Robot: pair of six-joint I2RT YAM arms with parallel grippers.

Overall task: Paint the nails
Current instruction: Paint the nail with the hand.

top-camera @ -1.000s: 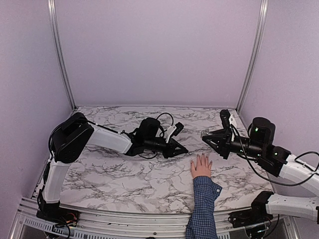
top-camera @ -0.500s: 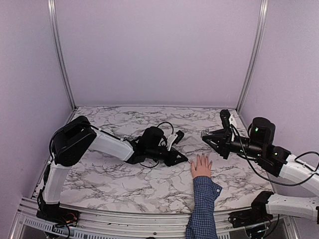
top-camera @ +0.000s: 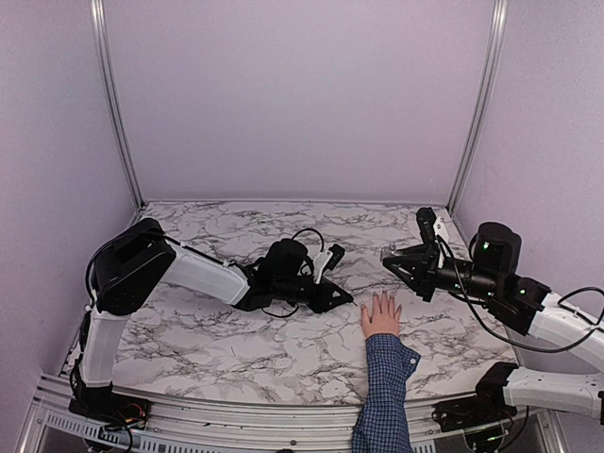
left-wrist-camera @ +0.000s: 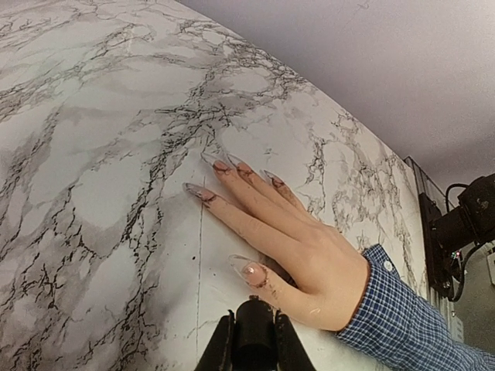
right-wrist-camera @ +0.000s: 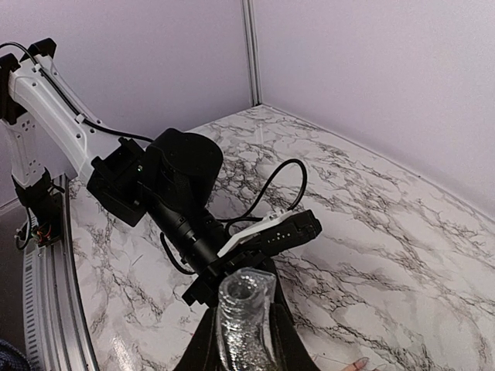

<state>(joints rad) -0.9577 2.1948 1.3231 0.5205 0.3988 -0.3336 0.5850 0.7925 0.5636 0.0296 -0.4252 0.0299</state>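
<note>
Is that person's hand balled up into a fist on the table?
No, the hand lies flat on the marble table with its fingers stretched out and its long nails showing.

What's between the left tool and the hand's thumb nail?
Nothing. Left wrist view: the left tool, shut on a dark cap, sits just short of the thumb nail, only a sliver of bare marble table between them.
</note>
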